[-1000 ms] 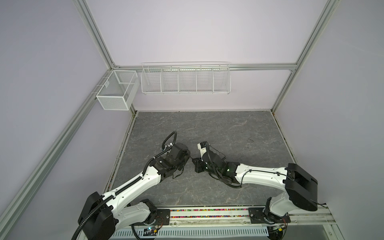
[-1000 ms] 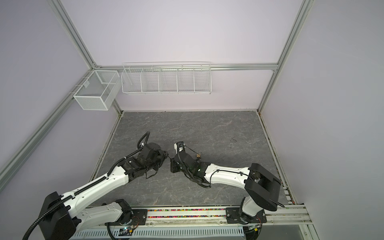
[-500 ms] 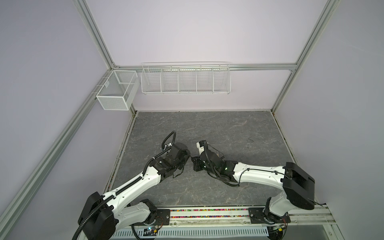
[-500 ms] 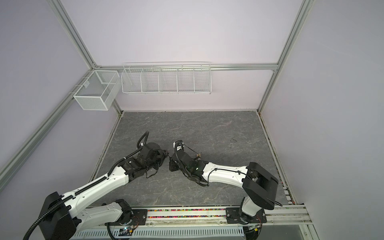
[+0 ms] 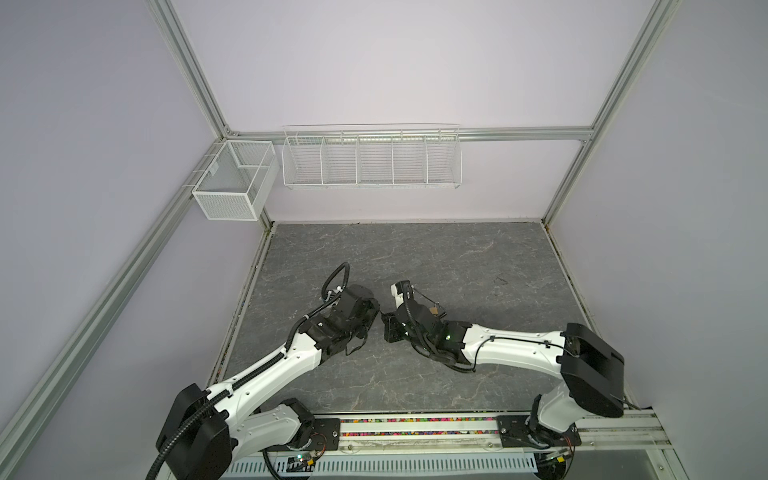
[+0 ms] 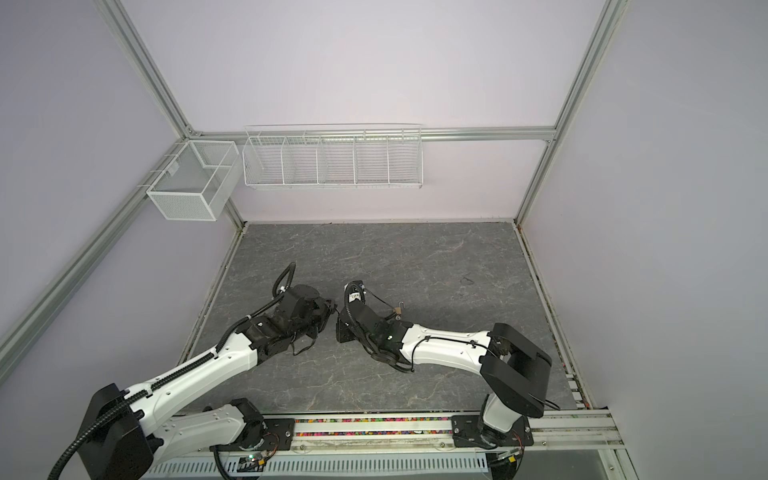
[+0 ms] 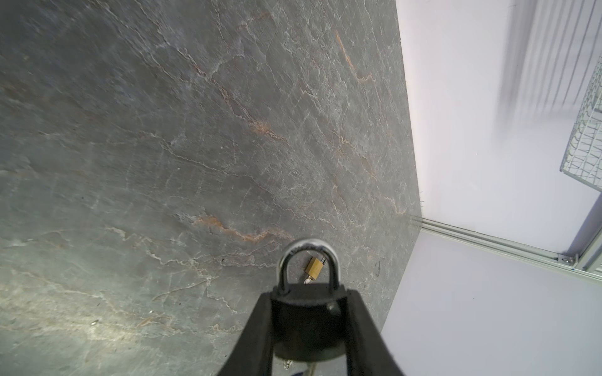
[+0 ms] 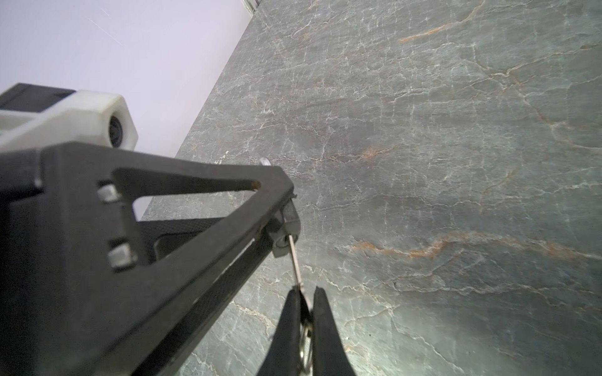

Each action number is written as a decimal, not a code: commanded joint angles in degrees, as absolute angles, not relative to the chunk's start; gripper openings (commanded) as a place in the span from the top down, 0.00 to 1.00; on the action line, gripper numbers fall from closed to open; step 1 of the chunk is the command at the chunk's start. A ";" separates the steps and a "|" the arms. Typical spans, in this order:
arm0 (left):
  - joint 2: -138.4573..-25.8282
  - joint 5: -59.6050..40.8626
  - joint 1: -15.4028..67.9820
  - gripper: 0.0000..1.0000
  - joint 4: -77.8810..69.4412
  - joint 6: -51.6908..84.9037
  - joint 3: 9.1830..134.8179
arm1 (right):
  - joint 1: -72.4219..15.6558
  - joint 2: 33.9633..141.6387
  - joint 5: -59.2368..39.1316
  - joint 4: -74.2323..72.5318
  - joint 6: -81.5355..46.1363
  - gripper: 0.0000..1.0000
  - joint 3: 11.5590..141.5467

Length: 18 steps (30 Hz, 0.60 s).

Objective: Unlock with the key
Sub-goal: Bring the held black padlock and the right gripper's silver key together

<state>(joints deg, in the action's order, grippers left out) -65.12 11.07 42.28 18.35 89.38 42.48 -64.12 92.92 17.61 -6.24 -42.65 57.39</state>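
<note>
Two grips: your left fingers point(image 7: 257, 328) clamp the black padlock point(image 7: 308, 322), just below centre in both top views; your right fingers point(image 8: 288, 325) pinch the key point(image 8: 294, 260), its tip at the keyhole point(image 8: 284, 240). This looks like the insertion step; next, seat the key fully, then twist.

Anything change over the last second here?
The right arm crept slightly leftward, closing on the left fingers, its key meeting the keyhole of the black padlock. Nothing was grasped or released: the left fingers keep the padlock, the right fingers the key. The small brass padlock stayed on the table.
</note>
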 commanded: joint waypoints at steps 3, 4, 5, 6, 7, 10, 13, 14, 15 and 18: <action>-64.49 6.26 42.91 1.00 13.58 92.28 42.23 | -65.73 94.58 19.03 -6.59 -40.33 0.93 59.00; -64.51 6.16 42.95 1.00 13.18 92.40 42.09 | -66.02 94.62 19.45 -6.59 -39.92 0.94 59.06; -64.53 5.99 42.89 1.00 12.94 92.66 41.90 | -66.11 94.66 19.77 -6.46 -39.79 0.93 58.98; -64.64 5.90 42.94 1.00 12.75 92.78 41.84 | -66.23 94.66 19.58 -6.85 -39.81 0.93 58.68; -64.61 5.91 42.92 1.00 12.62 92.63 41.84 | -66.25 94.53 19.00 -7.59 -39.77 0.94 58.27; -64.65 5.87 42.92 1.00 12.92 92.06 41.72 | -66.24 93.83 17.33 -8.63 -39.26 0.93 57.92; -64.82 6.05 42.91 1.00 13.19 90.66 41.72 | -66.11 92.69 16.03 -9.03 -38.31 0.93 57.96; -65.07 6.01 42.89 1.00 13.39 89.57 42.08 | -65.95 92.42 14.83 -8.77 -37.86 0.94 58.32; -65.36 6.06 42.93 1.00 14.39 88.48 42.70 | -65.84 92.16 13.86 -8.02 -37.54 0.93 59.05; -65.89 6.16 43.07 1.00 16.18 85.27 43.74 | -65.47 91.46 11.12 -6.08 -37.04 0.94 61.04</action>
<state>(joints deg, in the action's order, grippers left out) -65.19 9.37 42.33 17.50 88.25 41.80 -65.12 93.25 17.74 -4.05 -39.11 58.11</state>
